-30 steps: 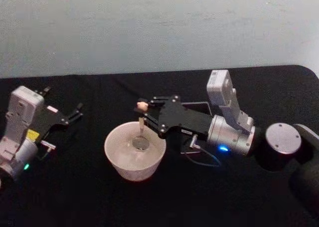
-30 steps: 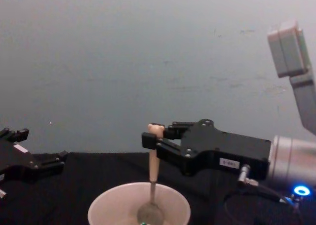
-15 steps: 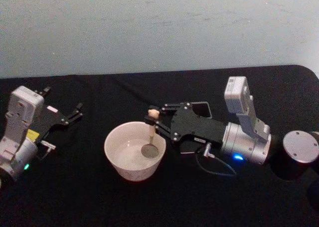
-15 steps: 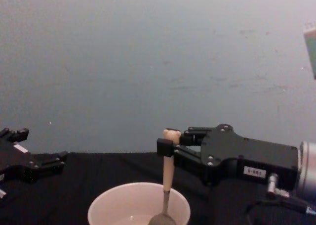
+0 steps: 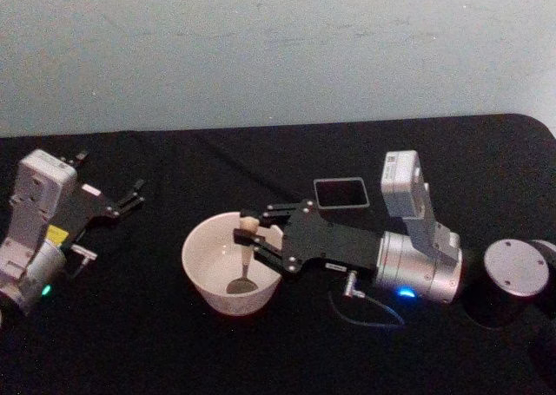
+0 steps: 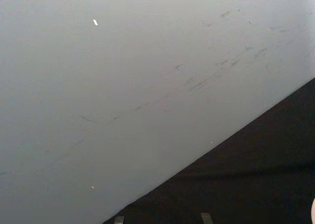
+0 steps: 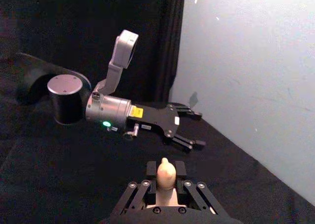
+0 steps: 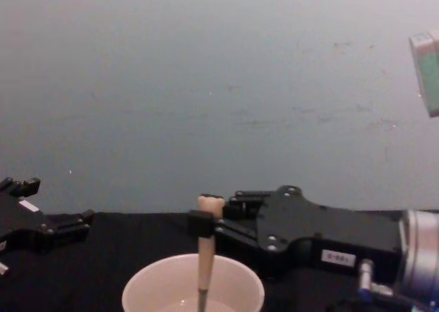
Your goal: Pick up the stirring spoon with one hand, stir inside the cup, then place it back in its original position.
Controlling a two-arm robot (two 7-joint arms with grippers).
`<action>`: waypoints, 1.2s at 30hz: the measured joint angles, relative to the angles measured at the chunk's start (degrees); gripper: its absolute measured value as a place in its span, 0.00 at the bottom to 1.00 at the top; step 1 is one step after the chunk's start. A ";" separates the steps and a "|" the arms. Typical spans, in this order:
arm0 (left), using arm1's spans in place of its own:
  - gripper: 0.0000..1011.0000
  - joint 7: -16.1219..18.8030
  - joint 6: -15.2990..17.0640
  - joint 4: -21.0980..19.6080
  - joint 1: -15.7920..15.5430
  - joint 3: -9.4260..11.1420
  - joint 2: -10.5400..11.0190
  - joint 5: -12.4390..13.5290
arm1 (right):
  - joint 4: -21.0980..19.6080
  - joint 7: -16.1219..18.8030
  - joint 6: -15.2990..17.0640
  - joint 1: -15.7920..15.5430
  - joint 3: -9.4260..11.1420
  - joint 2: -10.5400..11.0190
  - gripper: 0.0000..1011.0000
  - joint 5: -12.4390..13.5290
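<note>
Spoon position: slim stirring spoon with peach bear-head handle, dark neck and shiny metal bowl [image 5: 246, 258] stands nearly upright inside the wide cream-white round cup [image 5: 196, 240]. Its bowl is down near the cup floor, on the side toward the robot.

Right gripper [image 5: 250, 233], black and two-fingered, reaches in from the cup's right and pinches the handle just under the bear head. In the chest view the handle top sits above the rim.

Left gripper [image 5: 130, 195] is parked well apart at the table's left, fingers spread, holding nothing.

Dark grey square box holder [image 5: 340, 193] lies behind and right of the cup, just beyond the right gripper's body.

Judgement: stirring phase. The spoon's long axis is vertical, so the exit is a straight lift clear of the rim, then back-right. The holder is probably the return spot.
</note>
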 joint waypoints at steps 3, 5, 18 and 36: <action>0.99 0.00 0.00 0.00 0.00 0.00 0.00 0.00 | 0.51 0.01 -0.11 0.52 -0.31 -0.57 0.21 0.00; 0.99 0.00 0.00 0.00 0.00 0.00 0.00 0.00 | 1.01 0.01 -0.24 0.98 -0.52 -1.04 0.21 -0.01; 0.99 0.00 0.00 0.00 0.00 0.00 0.00 0.00 | 8.28 -1.94 -1.98 5.73 -1.30 -5.24 0.21 -2.38; 0.99 0.00 0.00 0.00 0.00 0.00 0.00 0.00 | 7.66 -2.97 -2.26 4.75 1.06 -3.13 0.21 -3.11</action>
